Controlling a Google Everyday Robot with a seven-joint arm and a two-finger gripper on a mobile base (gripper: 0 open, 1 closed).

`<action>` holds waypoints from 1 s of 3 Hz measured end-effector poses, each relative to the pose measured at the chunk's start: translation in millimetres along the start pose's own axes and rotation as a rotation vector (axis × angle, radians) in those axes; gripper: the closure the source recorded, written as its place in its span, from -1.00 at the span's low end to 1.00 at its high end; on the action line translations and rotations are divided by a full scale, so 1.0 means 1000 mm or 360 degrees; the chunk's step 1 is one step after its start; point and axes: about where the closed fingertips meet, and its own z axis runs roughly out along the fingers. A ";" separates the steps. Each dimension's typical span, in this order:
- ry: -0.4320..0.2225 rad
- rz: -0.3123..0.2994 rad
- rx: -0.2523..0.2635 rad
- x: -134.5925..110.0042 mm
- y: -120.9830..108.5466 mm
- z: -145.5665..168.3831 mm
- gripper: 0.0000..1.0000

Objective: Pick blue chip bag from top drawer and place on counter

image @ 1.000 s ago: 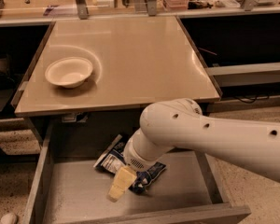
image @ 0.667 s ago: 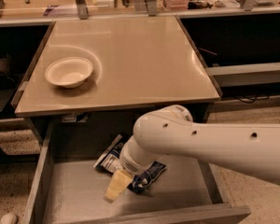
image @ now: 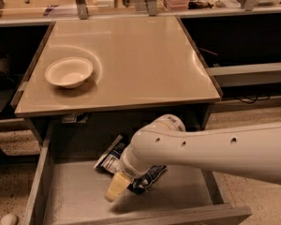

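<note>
Arm [image: 215,149], big and white, reaches in from the right side and bends down into the top drawer [image: 36,191]. The drawer is grey and pulled wide open under the tan bench [image: 145,55]. The end effector [image: 115,190] is at the tip of the arm, low over the drawer floor, near the middle. Its pale yellow tip points down and to the left. One cannot tell if it is open or closed. The blue chip bag [image: 110,158] lies on the drawer floor, toward the back. The arm's round wrist covers the middle of the bag, so a white and blue end shows on the left and a dark end peeks out on the right. The end effector is just beside the bag, at its front side. A white bowl [image: 69,72] sits on the left part of the bench.
</note>
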 end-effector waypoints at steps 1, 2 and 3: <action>0.0023 0.0026 0.0056 0.009 -0.010 0.026 -1.00; 0.0019 0.0027 0.0055 0.010 -0.010 0.027 -1.00; -0.0004 0.0063 0.0045 0.012 -0.008 0.026 -0.65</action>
